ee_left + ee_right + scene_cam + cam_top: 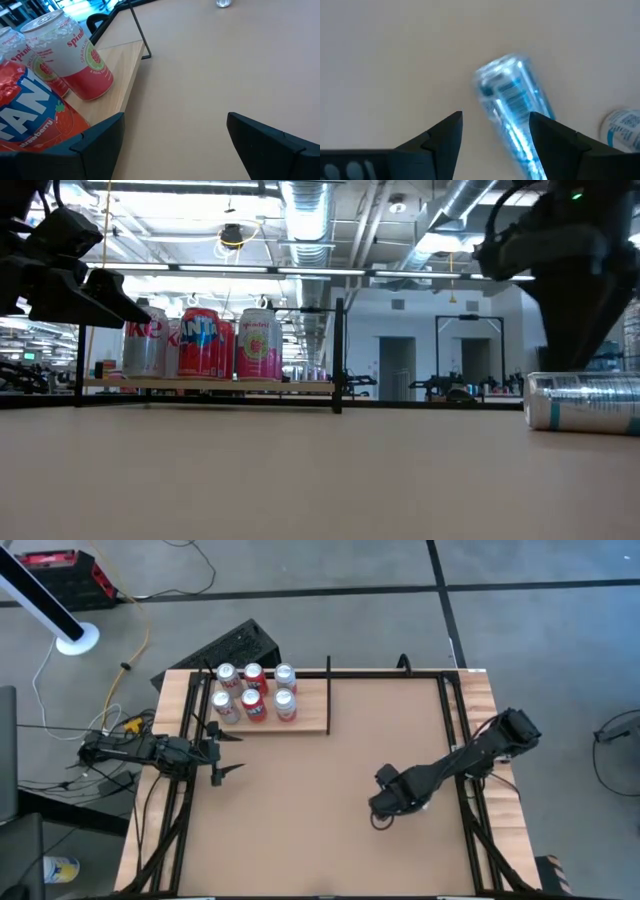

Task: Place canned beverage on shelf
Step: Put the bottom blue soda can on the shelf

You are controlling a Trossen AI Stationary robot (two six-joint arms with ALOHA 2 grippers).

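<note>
Glossy metal can (pixel 512 105), pale grainy wood shelf (pixel 122 75)

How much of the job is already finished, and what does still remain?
Six cans already stand on the shelf. A blue can lies on its side on the table, just under the right tool, whose jaws stand apart and do not hold it. It must still be shelved. The left tool waits open beside the shelf.

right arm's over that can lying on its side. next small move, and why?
Probably lower the right pincer and centre it across the blue can before closing. The can lies on its side on the table, apart from the shelf, and sits off-centre toward one finger with the fingers open. The left pincer waits open beside the shelf.
</note>
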